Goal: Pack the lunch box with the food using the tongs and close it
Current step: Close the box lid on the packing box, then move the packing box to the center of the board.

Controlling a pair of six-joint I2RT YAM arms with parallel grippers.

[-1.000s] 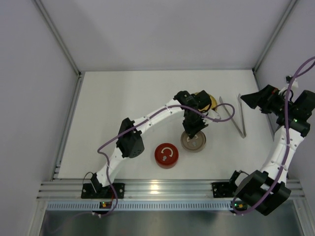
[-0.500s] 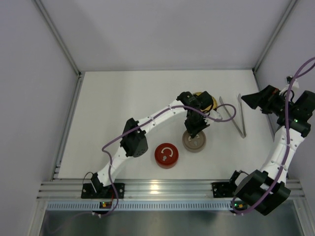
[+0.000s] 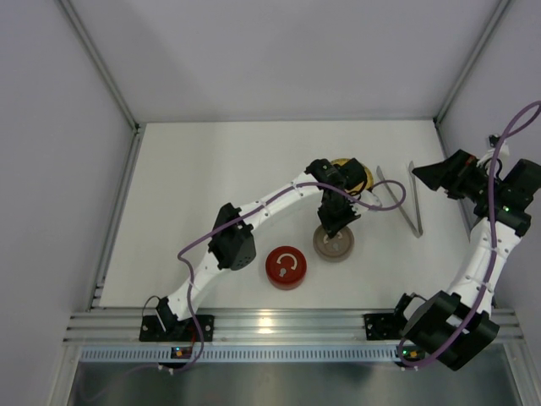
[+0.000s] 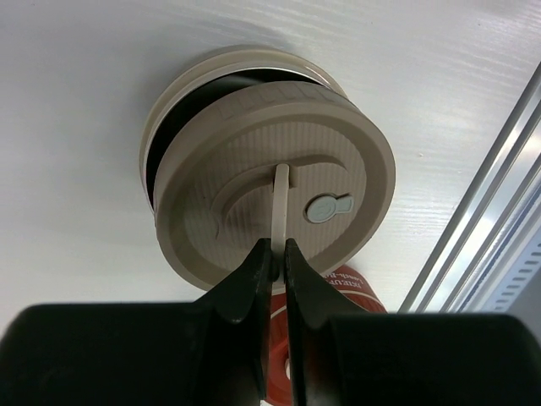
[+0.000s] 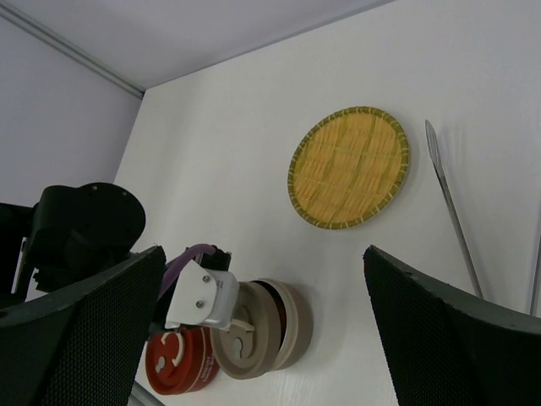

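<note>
The lunch box (image 3: 333, 245) is a round beige container near the table's middle. Its beige lid (image 4: 270, 182) is tilted, raised at one side, so the dark inside shows. My left gripper (image 4: 277, 245) is shut on the lid's thin white handle strap (image 4: 280, 203). From above, that gripper (image 3: 332, 227) hangs straight over the box. The silver tongs (image 3: 414, 203) lie in a V on the table to the right, also seen from the right wrist (image 5: 452, 211). My right gripper (image 3: 427, 173) hovers open beside them, holding nothing (image 5: 264, 254). No food shows in any view.
A red round container (image 3: 286, 266) with a lid stands just left of the lunch box. A woven yellow plate (image 5: 348, 167) lies behind the box, bare on top and partly under my left arm from above. Aluminium rails (image 3: 287, 326) run along the near edge.
My left arm's elbow has swung a little to the right while its gripper stays on the lid's strap. The right arm has hardly moved.
</note>
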